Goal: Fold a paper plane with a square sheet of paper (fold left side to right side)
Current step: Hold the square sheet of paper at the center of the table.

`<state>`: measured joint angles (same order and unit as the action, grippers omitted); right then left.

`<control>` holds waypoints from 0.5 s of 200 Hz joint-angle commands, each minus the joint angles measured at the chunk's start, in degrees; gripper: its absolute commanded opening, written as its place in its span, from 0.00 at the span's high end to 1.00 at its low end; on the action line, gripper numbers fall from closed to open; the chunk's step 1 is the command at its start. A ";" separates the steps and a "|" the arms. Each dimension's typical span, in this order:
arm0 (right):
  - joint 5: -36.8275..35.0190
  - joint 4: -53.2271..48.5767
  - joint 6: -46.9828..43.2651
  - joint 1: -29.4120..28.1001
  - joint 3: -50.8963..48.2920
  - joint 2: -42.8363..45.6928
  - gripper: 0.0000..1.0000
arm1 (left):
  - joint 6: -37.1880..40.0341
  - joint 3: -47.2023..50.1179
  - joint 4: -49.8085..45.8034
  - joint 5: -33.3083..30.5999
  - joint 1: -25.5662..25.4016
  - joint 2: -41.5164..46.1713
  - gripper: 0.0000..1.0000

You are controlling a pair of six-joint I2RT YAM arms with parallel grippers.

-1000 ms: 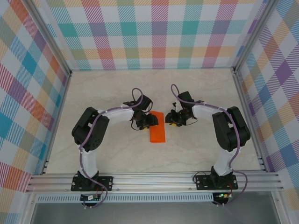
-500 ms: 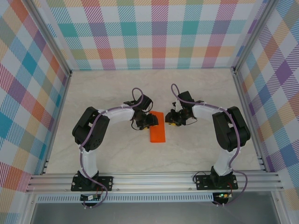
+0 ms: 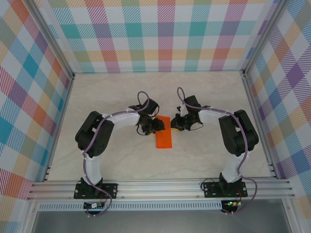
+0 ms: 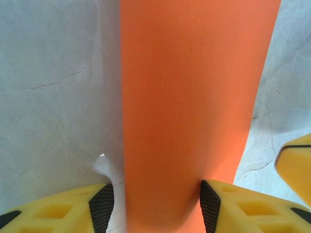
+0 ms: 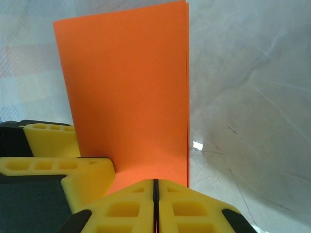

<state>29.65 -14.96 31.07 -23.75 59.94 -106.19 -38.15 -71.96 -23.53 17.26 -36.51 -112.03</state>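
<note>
The orange paper (image 3: 164,138) is lying flat on the pale counter (image 3: 121,97), about in the middle between the two arms. It is folded to a long, narrow rectangle, with two layers showing along one long edge in the right wrist view (image 5: 131,97).

The left pincer (image 3: 156,125) is standing part open about midway along the paper. In its own view (image 4: 155,204) the two yellow fingers are sitting one on each side of the orange strip (image 4: 194,97). Their black pads are just beside the paper's long edges and are not squeezing it.

The right pincer (image 3: 176,126) is reaching to the same part of the paper from the other side, close to the left one. Its fingers are pressing together with no gap (image 5: 155,187), right at the paper's near edge. I cannot tell if any paper is being pinched between them.
</note>
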 commanded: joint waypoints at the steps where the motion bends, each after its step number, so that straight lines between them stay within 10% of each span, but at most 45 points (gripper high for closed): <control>1: 2.07 0.68 0.48 -0.60 0.83 -2.14 0.91 | -0.26 1.12 2.96 0.98 -2.51 -5.20 0.46; 100: -2.37 -4.92 -1.67 -0.95 1.58 -5.93 0.91 | 0.27 1.02 2.29 0.43 -2.53 -3.40 0.45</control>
<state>29.56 -16.53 30.79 -24.25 60.88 -109.80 -38.15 -71.96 -23.57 17.19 -36.58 -112.01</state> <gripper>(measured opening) 0.089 0.545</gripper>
